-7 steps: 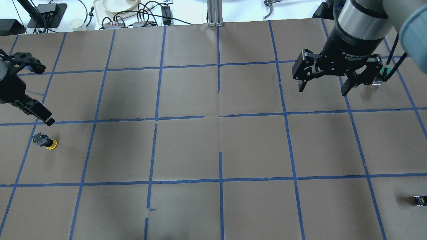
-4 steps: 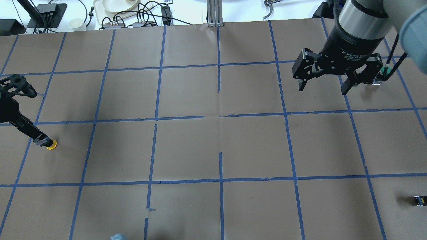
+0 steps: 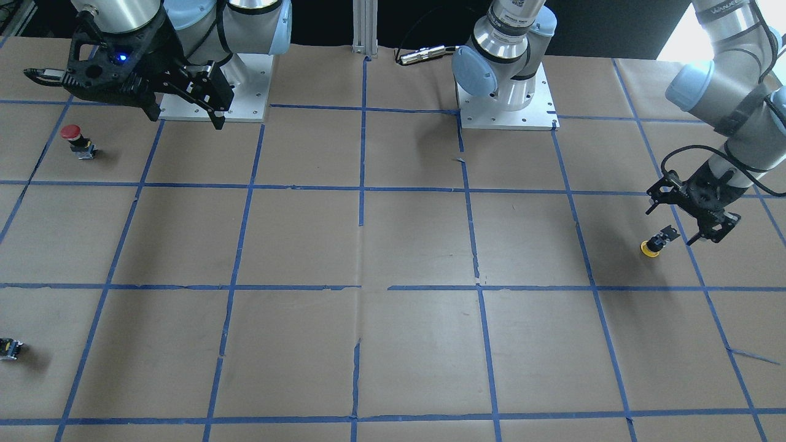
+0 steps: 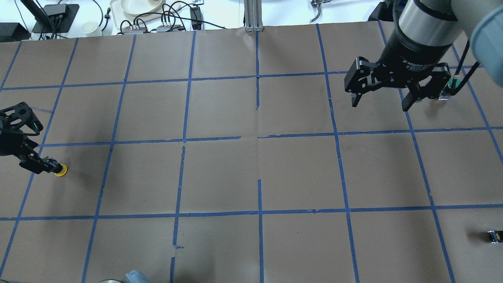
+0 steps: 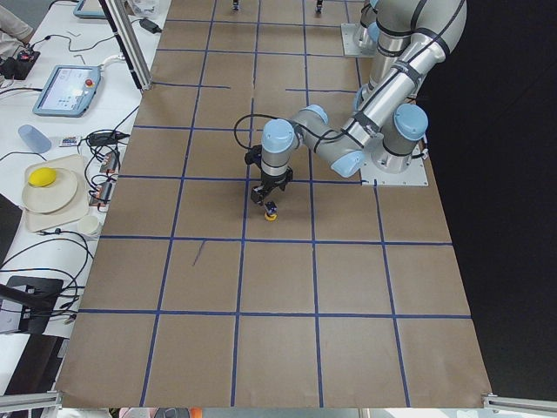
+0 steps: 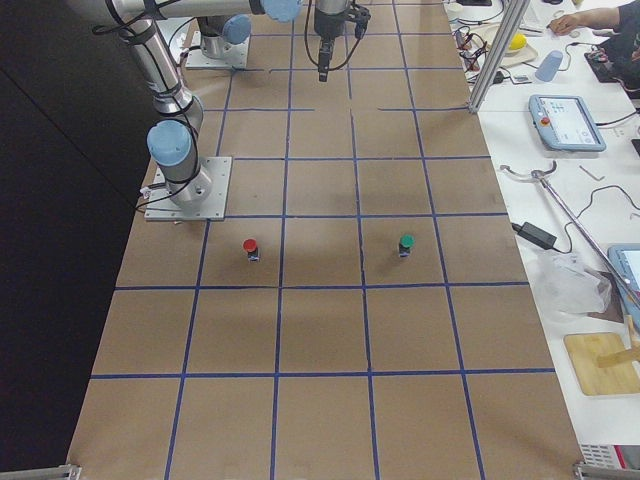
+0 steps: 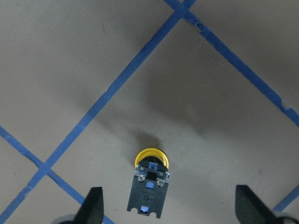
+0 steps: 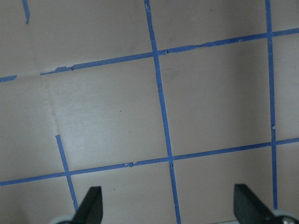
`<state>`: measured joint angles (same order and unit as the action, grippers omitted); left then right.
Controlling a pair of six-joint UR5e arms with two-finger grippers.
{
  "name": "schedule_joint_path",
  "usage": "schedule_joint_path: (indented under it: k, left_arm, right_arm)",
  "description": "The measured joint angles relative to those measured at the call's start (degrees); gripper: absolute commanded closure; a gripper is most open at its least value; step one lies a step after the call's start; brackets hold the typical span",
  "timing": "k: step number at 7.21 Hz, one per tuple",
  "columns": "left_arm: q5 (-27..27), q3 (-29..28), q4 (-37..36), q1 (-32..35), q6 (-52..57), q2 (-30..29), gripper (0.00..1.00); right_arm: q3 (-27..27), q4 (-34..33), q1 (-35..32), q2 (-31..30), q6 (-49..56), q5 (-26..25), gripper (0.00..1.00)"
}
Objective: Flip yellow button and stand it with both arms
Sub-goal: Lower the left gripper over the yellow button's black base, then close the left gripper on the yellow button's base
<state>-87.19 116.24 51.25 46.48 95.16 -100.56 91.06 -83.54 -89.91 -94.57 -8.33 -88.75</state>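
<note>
One brown paper table (image 4: 220,177) taped in blue squares, black two-finger left gripper (image 7: 169,205) spread wide astride one yellow mushroom-cap button (image 7: 149,186) lying on its side, twin right gripper (image 4: 381,105) wide, empty, one red-capped button (image 3: 73,136), one green-capped button (image 6: 406,243), both far from the yellow mushroom-cap button

The yellow button (image 7: 149,186) looks plastic on matt brown paper (image 4: 298,173).

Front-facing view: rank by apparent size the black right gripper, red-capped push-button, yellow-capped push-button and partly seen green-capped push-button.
1. black right gripper (raised, likely nearer the camera)
2. red-capped push-button and yellow-capped push-button, about alike
3. partly seen green-capped push-button
</note>
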Motion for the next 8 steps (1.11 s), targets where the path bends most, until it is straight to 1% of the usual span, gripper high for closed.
schedule_joint_path:
  k: [2,3,4,5,6,7,8]
  left_arm:
    - [0.93,0.12,-3.52,-1.10,4.89,-2.69,0.01]
    - [0.97,0.22,-4.55,-1.21,6.98,-3.73,0.02]
    - [0.95,0.31,-4.90,-1.21,8.05,-4.27,0.19]
    - [0.97,0.33,-5.01,-1.22,8.78,-4.57,0.43]
    - [1.06,0.34,-5.09,-1.21,10.02,-4.65,0.71]
    - [1.09,0.35,-5.12,-1.17,11.70,-4.67,0.82]
    - [1.05,0.28,-5.03,-1.14,12.40,-4.70,0.87]
  right_arm:
    - [0.00,-0.11,0.00,0.00,-0.10,0.06,0.00]
    - [0.00,-0.17,0.02,0.00,-0.13,0.06,0.00]
    - [0.00,-0.20,0.05,0.00,-0.13,0.05,0.00]
    - [0.00,-0.17,0.07,0.00,-0.20,0.03,0.00]
    - [0.00,-0.15,0.08,0.00,-0.38,0.05,0.00]
    - [0.00,-0.12,0.08,0.00,-0.60,0.06,0.00]
    - [-0.02,-0.10,0.11,0.00,-0.80,0.09,0.00]
